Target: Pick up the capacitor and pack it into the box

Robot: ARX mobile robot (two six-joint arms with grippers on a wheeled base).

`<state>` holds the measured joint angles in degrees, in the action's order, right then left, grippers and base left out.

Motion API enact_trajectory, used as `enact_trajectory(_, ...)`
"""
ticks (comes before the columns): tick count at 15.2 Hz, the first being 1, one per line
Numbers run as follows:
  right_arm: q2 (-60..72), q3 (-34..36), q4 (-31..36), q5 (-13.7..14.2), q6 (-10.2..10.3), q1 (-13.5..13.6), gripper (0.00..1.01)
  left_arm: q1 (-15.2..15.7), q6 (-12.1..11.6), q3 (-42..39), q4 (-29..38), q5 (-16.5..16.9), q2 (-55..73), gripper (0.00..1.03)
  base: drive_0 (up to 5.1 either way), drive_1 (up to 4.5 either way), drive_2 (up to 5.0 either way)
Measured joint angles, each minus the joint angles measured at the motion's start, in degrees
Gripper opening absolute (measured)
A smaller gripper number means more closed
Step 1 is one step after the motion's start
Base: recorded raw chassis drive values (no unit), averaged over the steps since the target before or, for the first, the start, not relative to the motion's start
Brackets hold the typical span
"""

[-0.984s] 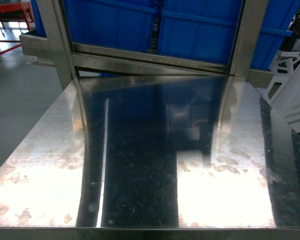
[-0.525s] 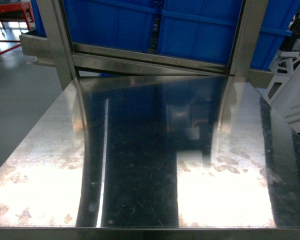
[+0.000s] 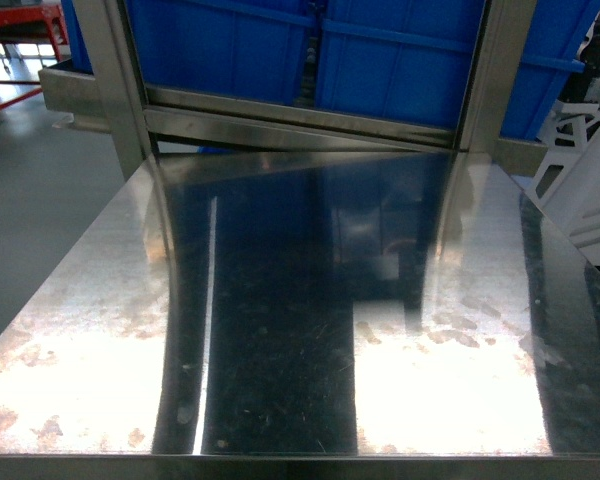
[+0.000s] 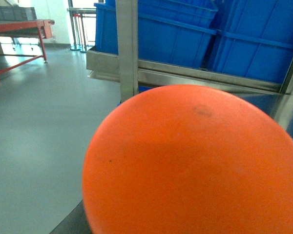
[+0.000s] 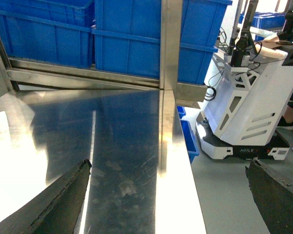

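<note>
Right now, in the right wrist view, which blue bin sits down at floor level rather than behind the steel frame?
The blue bin beside the steel table edge, near the white robot; the other blue bins are stacked behind the frame.

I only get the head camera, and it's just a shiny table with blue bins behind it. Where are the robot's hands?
Observer: The right wrist camera shows the right gripper over the steel table. Its dark fingers are spread wide with nothing between them.
Operator: And the left one?
Observer: That wrist camera is mostly blocked by a big orange rounded thing, and only part of one dark finger shows there.
Operator: What's the white thing on my right?
Observer: It's a white wheeled machine standing on the floor beside the table, marked AGILE low on its base.
</note>
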<state>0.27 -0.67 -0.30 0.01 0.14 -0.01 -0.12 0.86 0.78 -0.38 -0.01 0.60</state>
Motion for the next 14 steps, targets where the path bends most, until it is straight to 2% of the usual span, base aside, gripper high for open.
enact_trajectory(14, 0.0, 0.0, 0.04, 0.02, 0.0, 0.0, 0.98, 0.0, -0.17, 0.0, -0.02, 0.02, 0.02, 0.44, 0.0, 0.0, 0.0)
